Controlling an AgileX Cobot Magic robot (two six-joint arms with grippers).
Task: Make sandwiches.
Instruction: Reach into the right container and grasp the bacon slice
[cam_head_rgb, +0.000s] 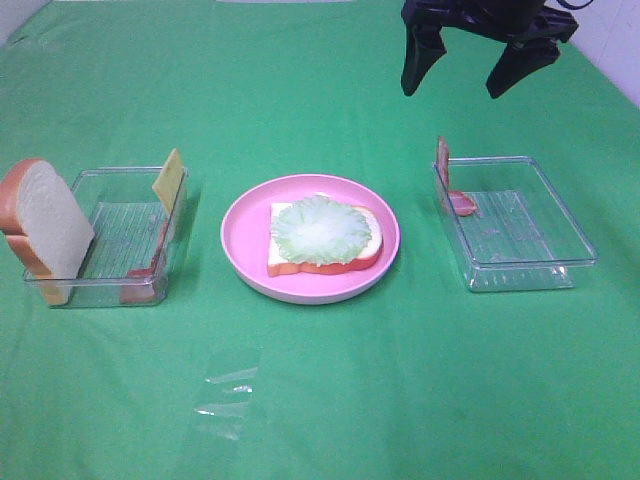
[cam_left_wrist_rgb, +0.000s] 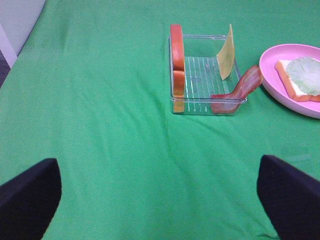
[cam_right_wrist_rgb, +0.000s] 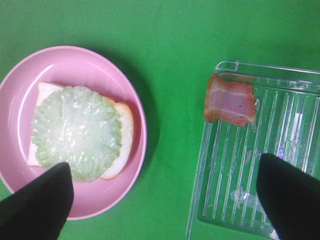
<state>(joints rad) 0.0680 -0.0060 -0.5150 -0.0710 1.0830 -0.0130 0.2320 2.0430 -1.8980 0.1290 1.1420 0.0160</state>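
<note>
Right hand (cam_head_rgb: 451, 93) (spread) hangs, seemingly, above bacon (cam_right_wrist_rgb: 230, 100).

The left wrist picture's bottom edge is cutting off my left fingers (cam_left_wrist_rgb: 27, 200), so only two dark corners are showing. Its side edge is cutting the pink plate (cam_left_wrist_rgb: 278, 90) too. The right wrist picture is cutting my right fingers (cam_right_wrist_rgb: 35, 210) the same way, and also the clear tray (cam_right_wrist_rgb: 235, 200) right of the plate. On the plate, the lettuce (cam_head_rgb: 320, 230) is hiding most of the bread slice (cam_head_rgb: 288, 264); only corners and crust are peeking out. In the other tray (cam_head_rgb: 100, 292), left of the plate, the wall is blurring the low end of the bacon strip (cam_head_rgb: 148, 268). From high up, the top edge is chopping my right gripper (cam_head_rgb: 453, 90) above its fingers.
</note>
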